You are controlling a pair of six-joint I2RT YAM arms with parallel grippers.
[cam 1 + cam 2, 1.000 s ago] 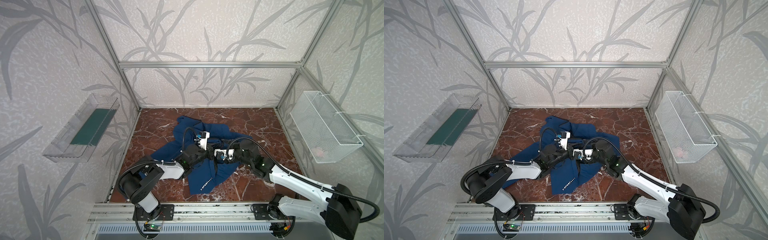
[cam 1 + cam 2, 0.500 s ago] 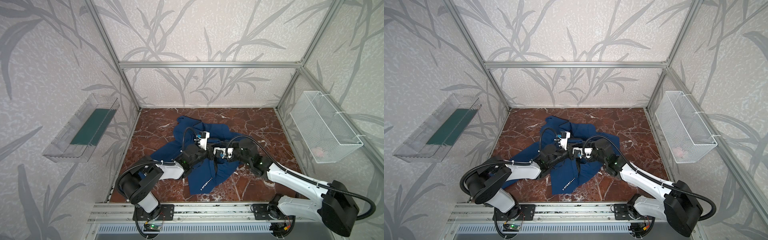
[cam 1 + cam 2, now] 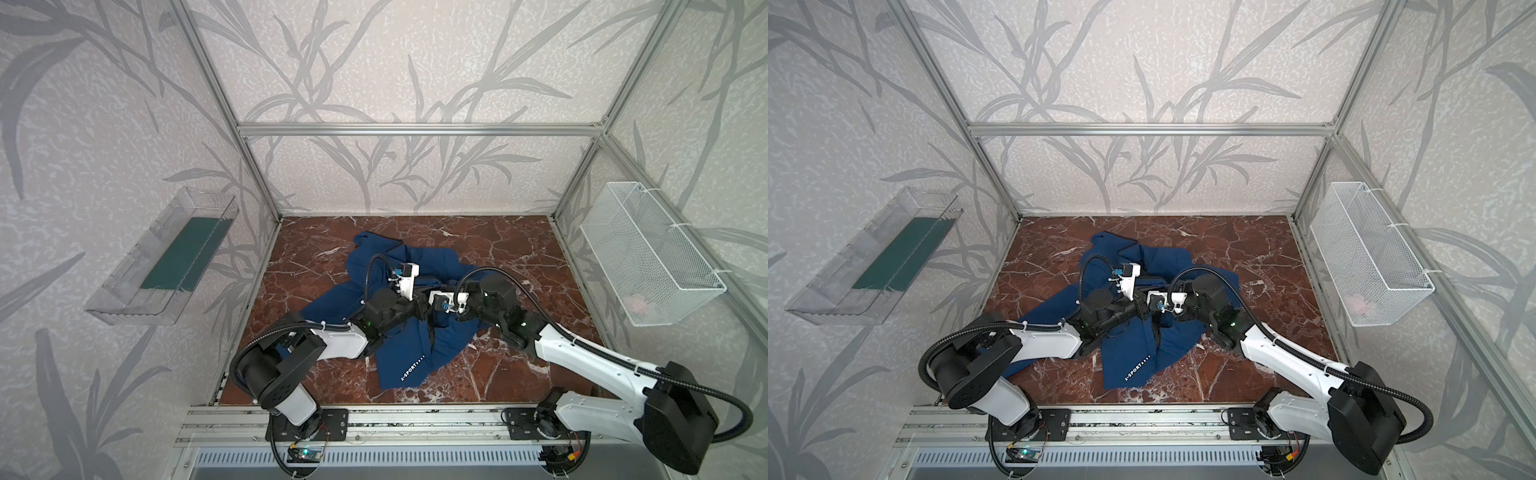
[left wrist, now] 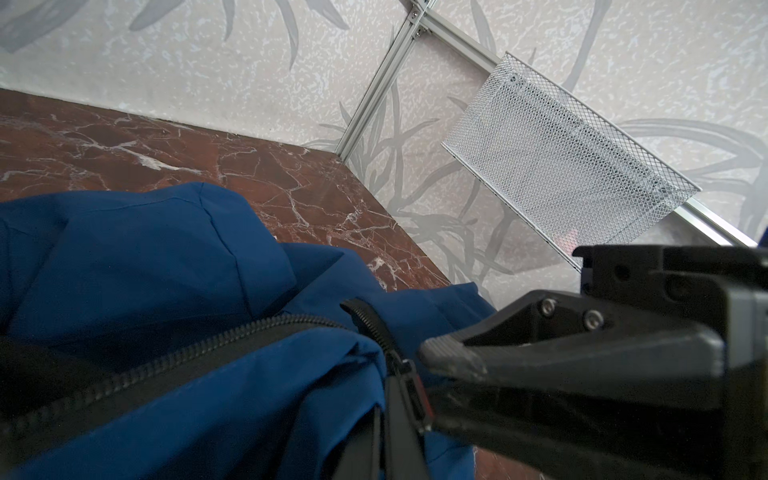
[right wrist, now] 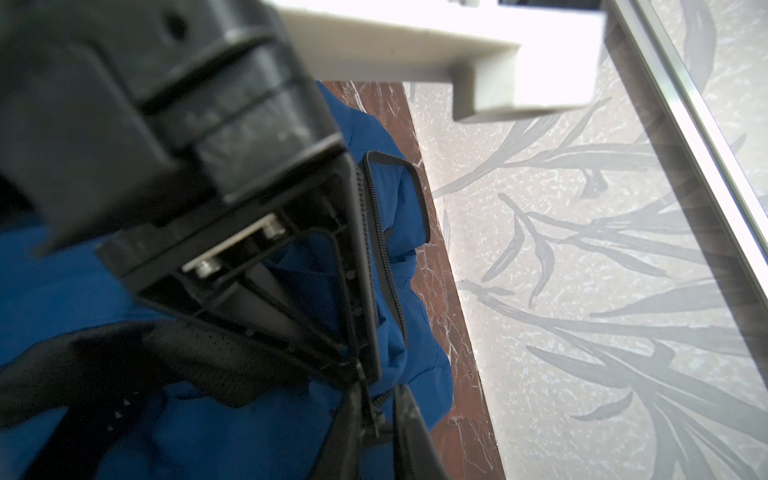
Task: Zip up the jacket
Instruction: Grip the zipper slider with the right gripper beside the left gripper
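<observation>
One navy jacket (image 3: 407, 357) (image 3: 1129, 353) lies crumpled on the floor (image 3: 498, 257), in the lower middle of the frame in both top views. Its white lettering (image 3: 411, 370) faces up near the front edge, and part of it trails toward the lower left under the left arm (image 3: 340, 345). Both grippers meet over its middle. The left gripper (image 3: 420, 308) is clamped tight on the jacket's zipper edge; the left wrist view shows its fingertips pressed together there (image 5: 365, 370), with black lining (image 5: 199, 357) bunched beside them. The zipper (image 4: 208, 345) shows as one row of black teeth along the lifted edge. The right gripper (image 4: 440, 388) reaches in from the opposite side; its fingers (image 4: 453, 357) lie either side of the slider (image 4: 415, 386) with a narrow gap between them, and I cannot tell whether they pinch it. Farther out, a wire basket (image 3: 648, 257) hangs on the wall at the middle right of the frame, and a clear tray (image 3: 166, 257) with a green base hangs at the middle left.
</observation>
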